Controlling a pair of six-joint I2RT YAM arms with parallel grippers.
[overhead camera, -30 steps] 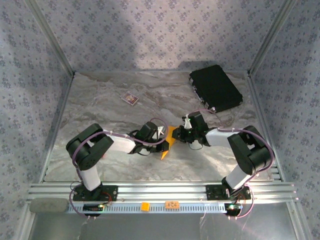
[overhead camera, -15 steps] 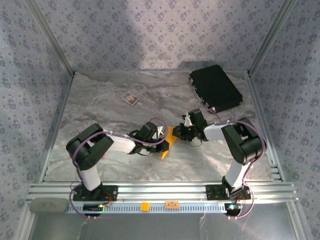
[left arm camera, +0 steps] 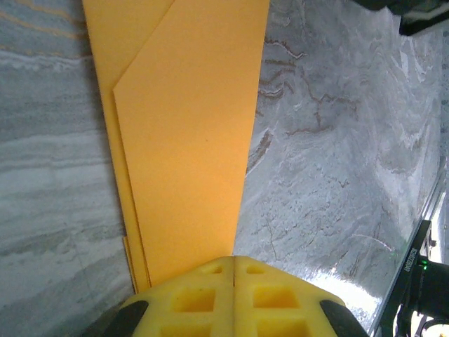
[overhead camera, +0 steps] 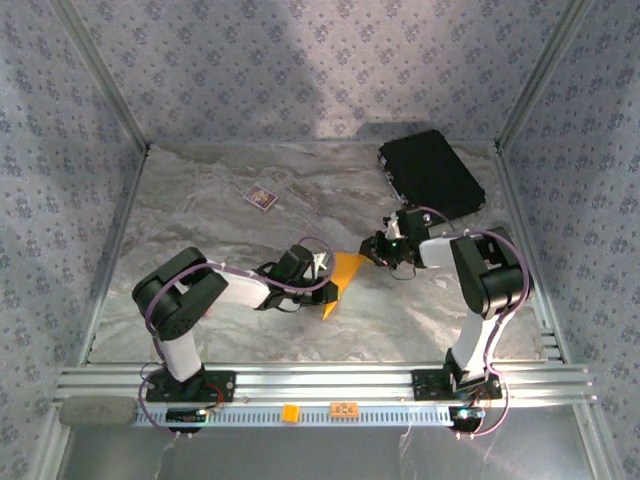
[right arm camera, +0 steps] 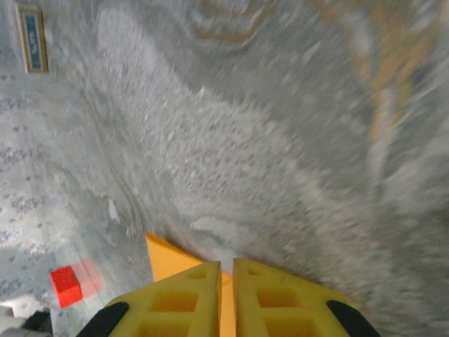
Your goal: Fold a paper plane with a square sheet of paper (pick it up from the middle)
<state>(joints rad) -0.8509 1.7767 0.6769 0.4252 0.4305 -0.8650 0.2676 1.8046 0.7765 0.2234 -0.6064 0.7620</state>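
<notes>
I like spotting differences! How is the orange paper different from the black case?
The paper is orange, thin and folded to a point; the black case is a thicker rectangle. The paper sits mid-table, pinched in the left gripper's jaws; the case lies untouched at the far right. Both have straight edges.

Paper sheet (left arm camera: 189, 140) matt, smooth; table (left arm camera: 337, 175) marble-look, slightly glossy.

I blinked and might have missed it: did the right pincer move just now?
Yes. The right pincer, not gripping the orange paper, has shifted back and rightward, toward the black case.
</notes>
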